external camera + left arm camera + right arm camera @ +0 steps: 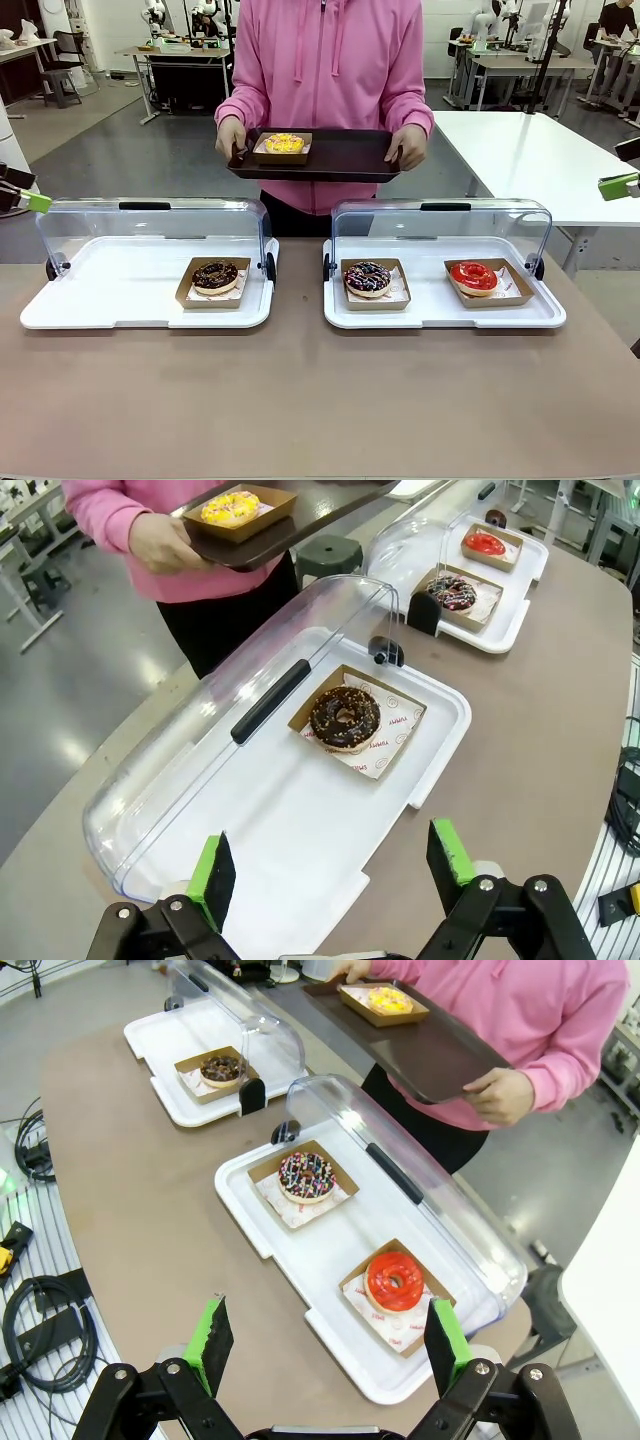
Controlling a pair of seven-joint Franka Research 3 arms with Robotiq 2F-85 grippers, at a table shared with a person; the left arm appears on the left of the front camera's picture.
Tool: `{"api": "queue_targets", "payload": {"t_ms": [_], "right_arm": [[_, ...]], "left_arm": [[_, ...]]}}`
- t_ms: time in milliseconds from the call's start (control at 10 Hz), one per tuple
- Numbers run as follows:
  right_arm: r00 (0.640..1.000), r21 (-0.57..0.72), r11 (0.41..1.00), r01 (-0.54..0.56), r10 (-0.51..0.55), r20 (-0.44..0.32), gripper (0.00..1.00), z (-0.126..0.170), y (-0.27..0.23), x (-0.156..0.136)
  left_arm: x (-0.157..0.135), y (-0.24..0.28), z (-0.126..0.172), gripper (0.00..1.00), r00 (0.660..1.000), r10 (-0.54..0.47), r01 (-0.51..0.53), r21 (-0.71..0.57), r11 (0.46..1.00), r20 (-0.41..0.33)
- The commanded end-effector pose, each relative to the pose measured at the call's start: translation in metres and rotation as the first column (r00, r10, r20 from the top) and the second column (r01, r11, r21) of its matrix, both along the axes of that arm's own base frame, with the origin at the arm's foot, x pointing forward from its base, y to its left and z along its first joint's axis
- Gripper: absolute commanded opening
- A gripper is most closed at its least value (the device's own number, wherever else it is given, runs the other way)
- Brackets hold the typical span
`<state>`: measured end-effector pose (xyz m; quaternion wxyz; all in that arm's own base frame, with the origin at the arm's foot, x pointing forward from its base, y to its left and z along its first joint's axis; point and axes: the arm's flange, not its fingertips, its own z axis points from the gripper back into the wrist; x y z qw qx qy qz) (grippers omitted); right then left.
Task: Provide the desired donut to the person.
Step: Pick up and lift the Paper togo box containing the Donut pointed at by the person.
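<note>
The person (330, 60), in a pink hoodie, stands at the table's far side holding a dark brown tray (340, 160) with both hands. On it sits a yellow donut (284, 143) in a cardboard box. A chocolate donut (215, 275) lies in the left white tray (90, 300). A sprinkled chocolate donut (368, 277) and a red donut (473, 276) lie in the right white tray (440, 315). My left gripper (330, 865) hangs open above the left tray's near corner. My right gripper (328, 1340) hangs open above the right tray's end, near the red donut (394, 1280).
Both trays have clear domed lids (150, 225) tipped open toward the person. Bare brown table (300, 400) lies in front of the trays. A white table (530, 150) stands at the back right. Cables (40, 1320) lie beside the table.
</note>
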<state>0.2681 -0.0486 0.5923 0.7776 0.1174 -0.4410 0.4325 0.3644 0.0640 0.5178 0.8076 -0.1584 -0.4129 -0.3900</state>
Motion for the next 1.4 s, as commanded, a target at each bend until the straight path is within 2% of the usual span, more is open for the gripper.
{"api": "queue_targets", "payload": {"t_ms": [0,200,300,400,1300], "right_arm": [[1.000,-0.005,1.000,-0.008,0.007,-0.004,1.00,-0.001,0.000,0.000],[1.000,-0.005,1.000,-0.008,0.007,-0.004,1.00,-0.001,0.000,0.000],[1.000,-0.005,1.000,-0.008,0.007,-0.004,1.00,-0.001,0.000,0.000],[1.000,-0.005,1.000,-0.008,0.007,-0.004,1.00,-0.001,0.000,0.000],[1.000,-0.005,1.000,-0.008,0.007,-0.004,1.00,-0.001,0.000,0.000]], "left_arm": [[-0.002,0.000,-0.011,1.00,1.000,0.000,0.001,-0.016,1.000,0.023],[-0.002,0.001,-0.012,1.00,1.000,0.012,-0.012,-0.026,1.000,0.022],[0.002,0.000,-0.013,1.00,0.998,-0.067,0.067,-0.005,0.998,-0.016],[0.001,0.001,-0.002,1.00,1.000,0.007,-0.007,-0.012,1.000,-0.005],[0.001,0.001,-0.002,1.00,1.000,0.007,-0.007,-0.012,1.000,-0.005]]}}
